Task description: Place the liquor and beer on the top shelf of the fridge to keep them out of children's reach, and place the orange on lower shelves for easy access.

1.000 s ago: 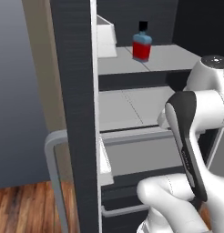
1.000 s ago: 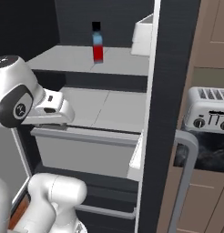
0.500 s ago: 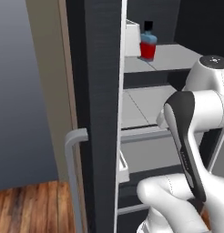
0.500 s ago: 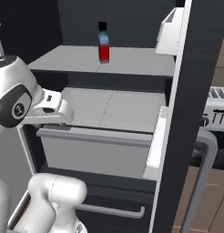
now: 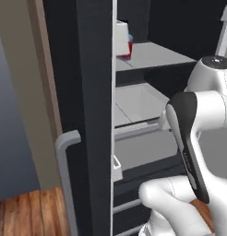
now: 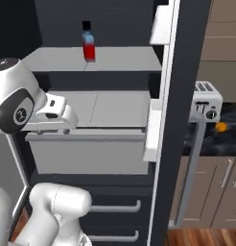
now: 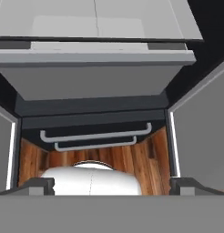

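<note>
behind the fridge (image 5: 90, 115) door, the liquor (image 5: 127, 46) is mostly hidden in the left base view.

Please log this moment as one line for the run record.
gripper: open, empty | liquor: on top shelf | orange: on counter by toaster

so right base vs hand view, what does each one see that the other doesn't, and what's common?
Right base view alone: the liquor standing on the top shelf, the toaster on the counter past the open fridge door, with the orange beside it.

Hand view alone: the wood floor straight below, and the open gripper with nothing between its fingertips.

Both: the lower shelves, the pale drawer front under them, and the two grey bar handles lower down.
</note>
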You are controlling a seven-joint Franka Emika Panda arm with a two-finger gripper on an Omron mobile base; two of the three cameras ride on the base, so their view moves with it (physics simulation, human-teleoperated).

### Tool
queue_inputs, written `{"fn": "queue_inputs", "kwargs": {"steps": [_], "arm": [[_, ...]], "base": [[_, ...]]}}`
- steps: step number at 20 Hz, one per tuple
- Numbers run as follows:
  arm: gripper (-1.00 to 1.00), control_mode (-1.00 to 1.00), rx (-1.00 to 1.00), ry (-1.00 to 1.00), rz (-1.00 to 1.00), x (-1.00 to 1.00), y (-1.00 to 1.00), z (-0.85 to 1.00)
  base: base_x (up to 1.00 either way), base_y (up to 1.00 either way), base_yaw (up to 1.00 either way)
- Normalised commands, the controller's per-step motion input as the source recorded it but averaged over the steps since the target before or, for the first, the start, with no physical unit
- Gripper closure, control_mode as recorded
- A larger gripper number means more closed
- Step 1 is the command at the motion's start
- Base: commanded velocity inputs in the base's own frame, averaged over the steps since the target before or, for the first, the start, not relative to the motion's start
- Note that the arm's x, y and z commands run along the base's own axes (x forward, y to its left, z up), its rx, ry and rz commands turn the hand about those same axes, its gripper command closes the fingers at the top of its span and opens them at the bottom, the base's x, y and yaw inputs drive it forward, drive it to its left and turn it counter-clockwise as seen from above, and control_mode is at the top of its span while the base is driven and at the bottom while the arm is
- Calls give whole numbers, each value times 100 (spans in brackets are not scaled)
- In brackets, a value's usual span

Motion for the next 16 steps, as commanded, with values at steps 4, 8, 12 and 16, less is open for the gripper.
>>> {"fn": "queue_inputs", "kwargs": {"steps": [4,8,12,16], "arm": [[-100,100,0,0,0,0,0,0],[-100,100,0,0,0,0,0,0],[-100,100,0,0,0,0,0,0],[-100,100,0,0,0,0,0,0]], "base": [[-53,0,-36],[-14,0,-40],[0,0,-45],[-16,2,-46]]}}
